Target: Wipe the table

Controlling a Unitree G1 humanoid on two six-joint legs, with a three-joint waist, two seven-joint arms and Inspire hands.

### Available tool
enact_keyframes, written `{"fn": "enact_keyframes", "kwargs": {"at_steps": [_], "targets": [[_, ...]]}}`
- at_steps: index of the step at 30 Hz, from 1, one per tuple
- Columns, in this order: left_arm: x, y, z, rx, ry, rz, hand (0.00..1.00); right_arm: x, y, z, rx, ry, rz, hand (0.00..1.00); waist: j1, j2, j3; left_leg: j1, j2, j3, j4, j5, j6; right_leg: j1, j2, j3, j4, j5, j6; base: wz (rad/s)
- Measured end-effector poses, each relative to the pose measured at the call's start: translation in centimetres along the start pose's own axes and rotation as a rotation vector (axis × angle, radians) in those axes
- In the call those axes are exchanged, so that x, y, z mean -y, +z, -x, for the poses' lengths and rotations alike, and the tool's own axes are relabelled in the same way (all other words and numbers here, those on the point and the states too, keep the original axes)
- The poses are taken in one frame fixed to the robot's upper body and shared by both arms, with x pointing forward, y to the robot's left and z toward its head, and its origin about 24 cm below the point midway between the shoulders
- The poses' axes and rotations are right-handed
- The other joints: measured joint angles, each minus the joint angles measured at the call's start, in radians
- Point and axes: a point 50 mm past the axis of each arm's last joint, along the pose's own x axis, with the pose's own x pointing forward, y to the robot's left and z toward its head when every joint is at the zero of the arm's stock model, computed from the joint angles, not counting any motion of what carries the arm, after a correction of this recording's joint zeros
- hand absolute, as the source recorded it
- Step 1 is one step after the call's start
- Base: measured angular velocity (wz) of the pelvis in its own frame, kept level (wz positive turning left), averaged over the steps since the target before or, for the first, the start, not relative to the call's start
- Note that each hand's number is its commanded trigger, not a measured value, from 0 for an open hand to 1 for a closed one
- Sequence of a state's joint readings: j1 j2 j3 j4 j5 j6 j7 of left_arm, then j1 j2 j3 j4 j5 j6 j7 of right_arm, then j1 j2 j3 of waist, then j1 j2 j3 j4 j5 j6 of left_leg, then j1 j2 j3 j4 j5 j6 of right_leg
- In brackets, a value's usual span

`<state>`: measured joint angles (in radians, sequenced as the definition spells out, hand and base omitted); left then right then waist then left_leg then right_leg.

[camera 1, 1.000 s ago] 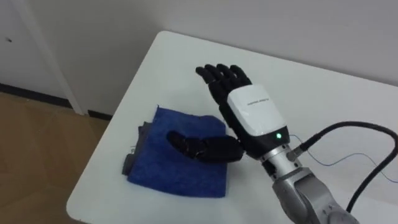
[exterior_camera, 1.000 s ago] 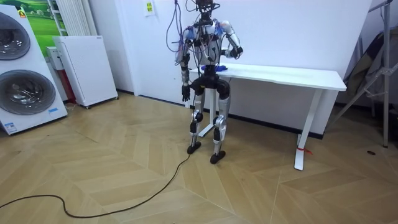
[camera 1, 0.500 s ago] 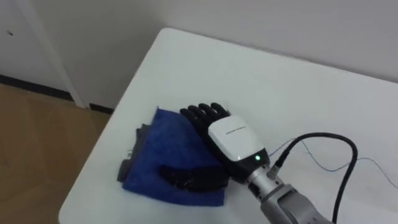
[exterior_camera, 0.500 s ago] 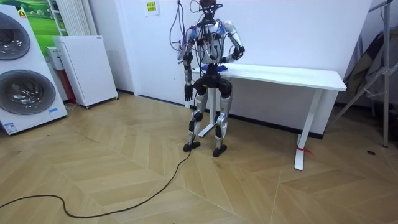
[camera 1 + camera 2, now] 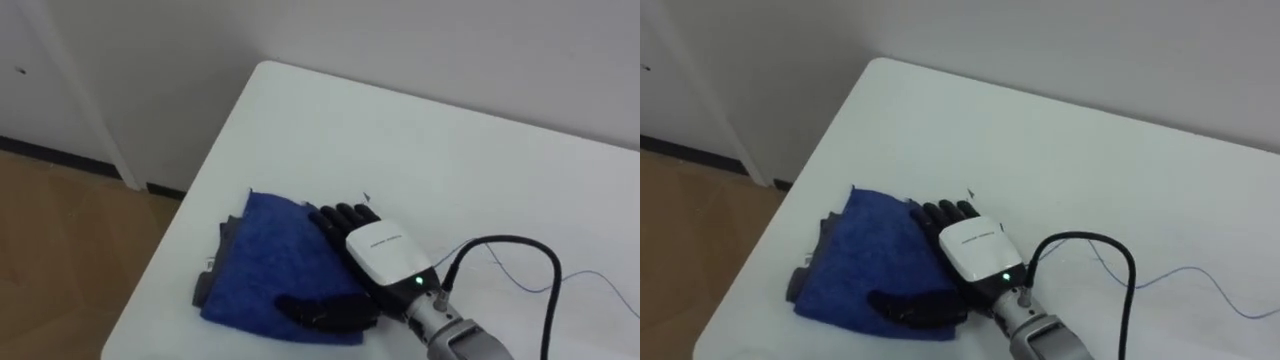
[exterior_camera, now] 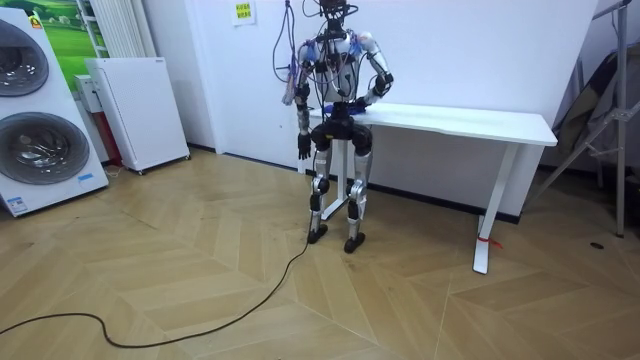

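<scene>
Left eye view. Shows the right hand (image 5: pixel 385 256) lying palm down on a blue cloth (image 5: pixel 262 262), fingers straight and slightly spread over the cloth's right part, thumb stretched out flat along its near edge. Clamped on nothing, merely pressing. Places the cloth on the white table (image 5: pixel 400 140) near its left end, close to the left edge and the front left corner, folded into a rough square. Reveals a grey layer (image 5: pixel 208 278) poking out from under the cloth's left side and touching the table top. Picks up a thin blue thread (image 5: pixel 590 274) on the bare top well to the right of the hand, apart from the cloth.

Room view. Has the robot standing upright on the wood floor (image 6: pixel 450 310) at the table's end on the room view's left, right arm bent and reaching over that end. Shows the left hand (image 6: pixel 300 152) hanging beside the hip, clear of the table; open or closed, cannot tell. Takes in stacked washing machines (image 6: pixel 35 150) and a low white cabinet (image 6: pixel 140 110) by the wall further to the room view's left, well apart from the table.

Right eye view. Repeats the scene from slightly aside: right hand (image 5: pixel 975 250) flat and open on the cloth (image 5: pixel 860 262), fingertips near the cloth's far right corner, thumb resting on the blue fabric by the near edge, grey layer at the left side beside the table's left edge.
</scene>
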<state>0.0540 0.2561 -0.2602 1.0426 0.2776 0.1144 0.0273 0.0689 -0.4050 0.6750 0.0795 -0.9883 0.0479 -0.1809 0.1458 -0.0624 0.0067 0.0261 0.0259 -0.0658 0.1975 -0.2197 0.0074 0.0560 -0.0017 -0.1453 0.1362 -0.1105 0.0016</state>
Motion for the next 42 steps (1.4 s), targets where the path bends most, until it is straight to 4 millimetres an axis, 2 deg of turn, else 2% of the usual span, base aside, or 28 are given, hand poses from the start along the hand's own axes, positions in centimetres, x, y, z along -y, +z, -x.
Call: {"fn": "enact_keyframes", "kwargs": {"at_steps": [5, 6, 7, 10, 17, 23, 29, 34, 38, 42], "targets": [[0.1, -0.3, 0.0, -0.015, -0.002, -0.001, 0.0, -0.2, -0.3, 0.1, -0.02, 0.017, 0.01, 0.0, -0.001, -0.001, -0.0007, 0.001, -0.005, 0.0, 0.01, 0.0, 0.001, 0.007, -0.005, -0.008, 0.0, -0.001, 0.001, 0.0], [0.2, -0.4, 0.1, -0.017, -0.003, -0.004, 0.0, -0.3, -0.3, 0.1, -0.023, 0.019, 0.013, 0.06, -0.001, -0.001, -0.0009, 0.001, -0.006, 0.0, 0.012, 0.0, 0.001, 0.009, -0.006, -0.011, 0.0, -0.003, 0.004, 0.0], [0.2, -0.5, 0.1, -0.019, -0.004, -0.007, 0.0, -0.3, -0.3, 0.1, -0.023, 0.02, 0.014, 1.0, -0.001, -0.001, -0.001, 0.001, -0.007, 0.0, 0.013, 0.0, 0.001, 0.01, -0.007, -0.012, 0.0, -0.003, 0.004, 0.0], [0.3, -0.8, 0.1, -0.027, -0.009, -0.007, 0.0, -0.3, -0.4, 0.2, -0.026, 0.018, 0.039, 1.0, 0.0, -0.002, -0.0014, 0.001, -0.008, -0.001, 0.018, 0.001, 0.001, 0.013, -0.008, -0.021, 0.0, -0.004, 0.004, 0.01], [-0.1, -0.8, 0.2, -0.023, -0.006, -0.044, 0.0, 1.1, -0.6, 0.1, -0.013, -0.095, 0.097, 1.0, -0.003, -0.003, -0.0036, 0.001, -0.011, -0.008, 0.024, 0.001, 0.002, 0.021, -0.011, -0.029, 0.0, -0.005, 0.004, 0.04], [-0.3, -0.6, 0.2, -0.015, 0.008, -0.018, 0.0, 0.1, -0.2, 1.0, 0.004, -0.127, 0.034, 1.0, -0.001, -0.001, -0.0028, 0.022, -0.017, -0.005, 0.023, 0.003, 0.007, 0.046, -0.018, -0.021, 0.0, -0.008, 0.009, 0.04], [0.1, -2.3, 0.8, -0.049, 0.017, -0.006, 0.0, -0.7, -2.2, 1.6, -0.102, -0.132, -0.045, 1.0, -0.001, 0.0, -0.0045, 0.024, -0.038, -0.011, 0.023, 0.01, 0.018, 0.049, -0.038, -0.025, 0.0, -0.02, 0.017, 0.04], [0.5, -3.2, 1.1, -0.085, 0.014, -0.032, 0.0, -1.3, -2.8, 2.3, -0.146, -0.146, -0.06, 1.0, 0.001, -0.003, -0.0062, 0.028, -0.053, -0.033, 0.025, 0.015, 0.027, 0.065, -0.052, -0.048, 0.0, -0.027, 0.028, 0.17], [0.6, -3.3, 1.1, -0.09, 0.017, -0.016, 0.0, -1.5, -2.8, 1.8, -0.169, -0.141, -0.109, 1.0, 0.003, -0.003, -0.006, 0.032, -0.055, -0.042, 0.026, 0.015, 0.027, 0.074, -0.051, -0.046, 0.0, -0.03, 0.027, 0.03], [0.5, -3.1, 1.2, -0.091, 0.029, -0.006, 0.0, -0.8, -2.8, 0.9, -0.174, -0.14, -0.115, 1.0, 0.003, -0.001, -0.0052, 0.015, -0.051, -0.048, 0.054, 0.005, 0.023, 0.061, -0.047, -0.051, 0.018, -0.04, 0.022, 0.02]]}}
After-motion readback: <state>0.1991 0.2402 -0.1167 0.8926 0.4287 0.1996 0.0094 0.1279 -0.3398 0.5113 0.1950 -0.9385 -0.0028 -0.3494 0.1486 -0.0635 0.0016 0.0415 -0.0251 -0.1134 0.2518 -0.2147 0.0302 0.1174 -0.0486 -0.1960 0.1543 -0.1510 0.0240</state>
